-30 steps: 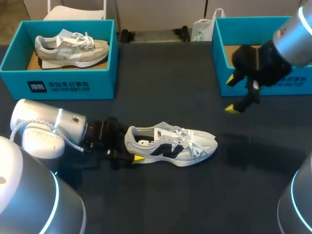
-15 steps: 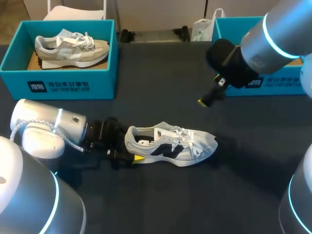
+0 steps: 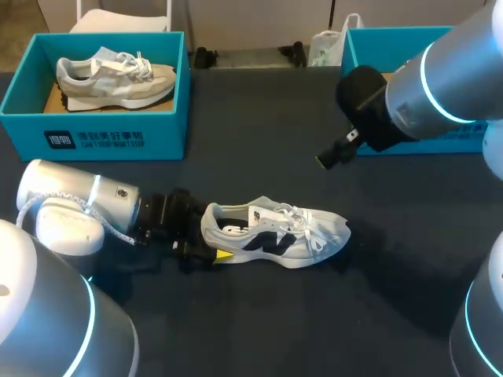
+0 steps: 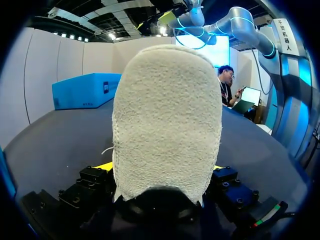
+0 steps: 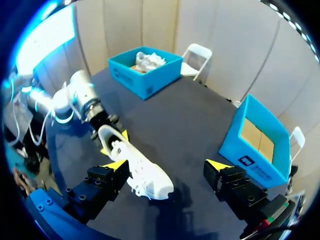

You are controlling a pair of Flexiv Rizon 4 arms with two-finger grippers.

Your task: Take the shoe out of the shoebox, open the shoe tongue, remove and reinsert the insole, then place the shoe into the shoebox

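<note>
Setting: a robot test or demonstration space rather than a home or a shop.
Robots: two large grey-white industrial arms with glowing blue rings at their joints. The left arm [image 3: 71,208] and the right arm [image 3: 440,86] come in over one table from opposite sides.
Table: a broad table [image 3: 259,118] with a plain dark top, like a work surface.
Props: two open teal boxes stand well apart at the far corners, the left shoebox [image 3: 102,137] and the right shoebox [image 5: 237,142]. A boxed sneaker [image 3: 114,78] lies in the left one, and a loose sneaker [image 3: 275,232] lies on the tabletop.
</note>
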